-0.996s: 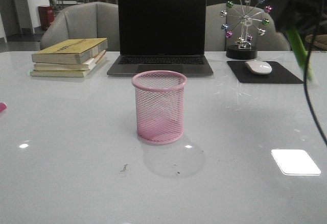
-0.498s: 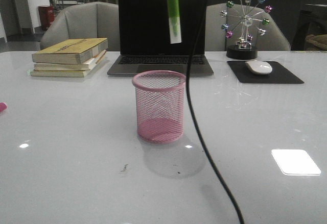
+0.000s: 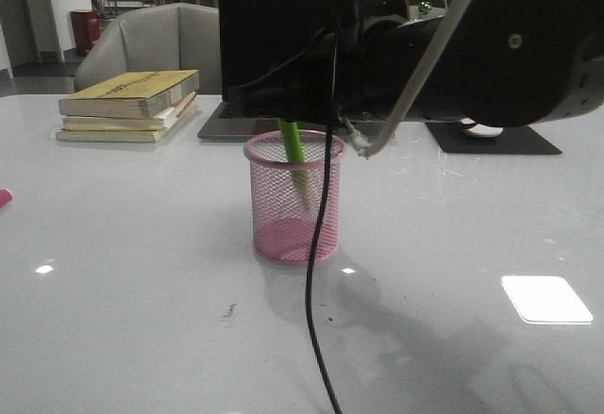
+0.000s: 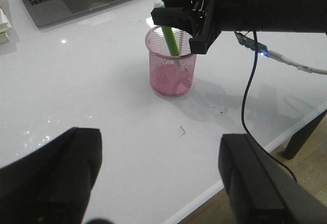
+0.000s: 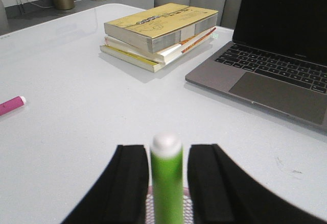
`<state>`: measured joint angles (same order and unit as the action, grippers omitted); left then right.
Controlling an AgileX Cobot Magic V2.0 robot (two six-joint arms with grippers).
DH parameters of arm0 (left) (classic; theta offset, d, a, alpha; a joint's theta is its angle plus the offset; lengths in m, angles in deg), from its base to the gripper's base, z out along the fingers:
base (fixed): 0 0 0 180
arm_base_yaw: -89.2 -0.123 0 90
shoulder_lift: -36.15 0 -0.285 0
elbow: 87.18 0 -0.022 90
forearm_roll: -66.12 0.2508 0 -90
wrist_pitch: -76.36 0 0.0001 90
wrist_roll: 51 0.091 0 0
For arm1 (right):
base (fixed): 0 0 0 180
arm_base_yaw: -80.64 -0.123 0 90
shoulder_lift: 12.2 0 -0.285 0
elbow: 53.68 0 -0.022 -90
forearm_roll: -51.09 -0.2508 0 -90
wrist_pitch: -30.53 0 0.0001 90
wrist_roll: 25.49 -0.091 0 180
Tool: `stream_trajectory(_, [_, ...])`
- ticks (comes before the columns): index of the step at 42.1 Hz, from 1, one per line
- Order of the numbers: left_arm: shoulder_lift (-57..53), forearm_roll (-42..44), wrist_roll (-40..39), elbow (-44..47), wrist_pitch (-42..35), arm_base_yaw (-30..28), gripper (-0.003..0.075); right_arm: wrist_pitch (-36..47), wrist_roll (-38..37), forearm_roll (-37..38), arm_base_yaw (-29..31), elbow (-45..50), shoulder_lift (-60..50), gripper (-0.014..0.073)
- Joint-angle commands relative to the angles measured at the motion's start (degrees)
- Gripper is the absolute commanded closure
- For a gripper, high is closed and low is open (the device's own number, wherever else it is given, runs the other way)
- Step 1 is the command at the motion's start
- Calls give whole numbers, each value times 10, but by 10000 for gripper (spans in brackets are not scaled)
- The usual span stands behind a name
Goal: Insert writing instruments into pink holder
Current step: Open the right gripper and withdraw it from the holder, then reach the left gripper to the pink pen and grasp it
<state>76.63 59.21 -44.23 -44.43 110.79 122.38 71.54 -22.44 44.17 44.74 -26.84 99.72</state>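
Right gripper point(image 5: 166, 183) clamped on green marker point(image 3: 293, 145), left gripper point(image 4: 161, 175) spread wide

Our right arm point(image 3: 491, 65) is a bulky matte-black housing; a thin black cable point(image 3: 319, 273) and a pale grey-white cord point(image 3: 425, 65) hang from it. The right gripper point(image 5: 167, 183) has two black rounded fingers point(image 5: 132, 183). The left gripper point(image 4: 153, 178) has broad black fingers point(image 4: 51, 173).

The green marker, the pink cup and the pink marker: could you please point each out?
green marker point(image 5: 166, 183), right wrist view, its green barrel
pink cup point(image 3: 283, 216), front view, mesh wall
pink marker point(image 5: 10, 104), right wrist view, its body
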Motion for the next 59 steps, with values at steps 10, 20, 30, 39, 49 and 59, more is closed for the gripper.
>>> stream_trajectory(10, [5, -6, 1, -15, -44, 4, 194, -129, -1, 9, 0, -14, -151, 158])
stream_trajectory(20, [5, -6, 1, -15, -44, 4, 194, -458, 0, 11, 1, -14, -336, 158])
stream_trajectory(30, [5, -6, 1, -15, -44, 4, 194, -732, -1, 46, 1, -14, -467, 159])
stream_trajectory(39, [5, -6, 1, -15, -44, 4, 194, -857, -31, 54, 1, 9, -537, 160])
stream_trajectory(49, [5, -6, 1, -15, -45, 4, 194, -865, -60, 97, 1, 57, -595, 160])
stream_trajectory(59, [14, -19, -2, -17, -40, -3, 194, -866, -60, 101, 1, 62, -603, 160])
